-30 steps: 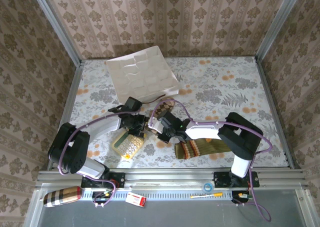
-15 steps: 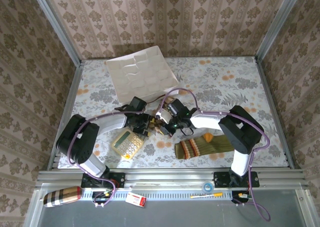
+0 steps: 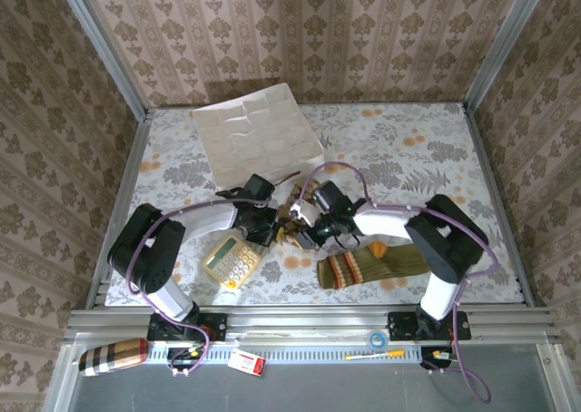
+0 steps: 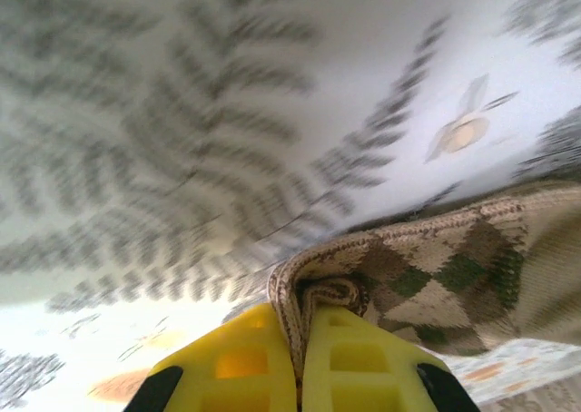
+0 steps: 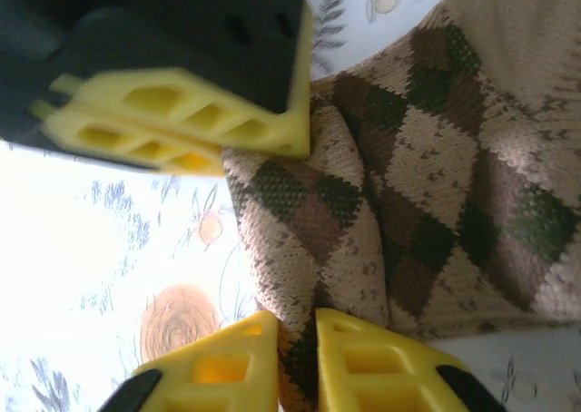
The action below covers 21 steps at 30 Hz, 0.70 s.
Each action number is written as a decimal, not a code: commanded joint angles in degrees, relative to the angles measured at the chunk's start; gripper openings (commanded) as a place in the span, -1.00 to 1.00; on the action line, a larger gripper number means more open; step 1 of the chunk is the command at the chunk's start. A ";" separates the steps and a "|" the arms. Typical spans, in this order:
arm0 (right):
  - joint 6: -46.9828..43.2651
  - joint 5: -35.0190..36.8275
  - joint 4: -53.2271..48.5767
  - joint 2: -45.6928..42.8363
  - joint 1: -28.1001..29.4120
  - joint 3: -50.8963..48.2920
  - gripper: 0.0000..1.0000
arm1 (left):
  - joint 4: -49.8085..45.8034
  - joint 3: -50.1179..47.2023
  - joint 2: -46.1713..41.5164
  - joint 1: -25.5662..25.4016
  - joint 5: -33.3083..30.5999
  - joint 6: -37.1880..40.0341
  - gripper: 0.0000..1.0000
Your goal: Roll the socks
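Left tool is clamped tight on a folded edge of the argyle sock, knit squeezed right between the yellow pads, and the right tool is pinched on another edge of that same sock, fabric wedged in its narrow gap! From above, the two meet nose to nose around the middle of the table. Biggest thing on it, the white tray, sits at the back left, right behind the action. Next down, the olive sock lies flat by the near edge under the right arm, striped cuff pointing left, neither tool on it. Then the yellow calculator, near the left tool on its near side, no part of this job. Smallest, the argyle sock itself, folded just at its end between the tools, the rest stretched out flat. My read: rolling has begun on the argyle one, but that fold looks loose, not a finished roll, and the olive sock isn't started, so well under halfway
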 commanded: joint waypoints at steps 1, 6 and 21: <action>-8.99 16.35 8.50 -10.07 5.67 -9.05 -0.45 | -14.38 1.15 1.29 -0.54 0.32 -0.79 -1.00; -16.51 29.39 10.21 -13.44 13.32 -10.72 -0.26 | -18.99 4.61 2.98 -0.46 1.09 -0.04 -1.00; -19.18 36.48 12.20 -3.95 19.12 -4.62 -0.18 | -17.07 5.13 4.64 -0.54 1.51 0.01 -1.00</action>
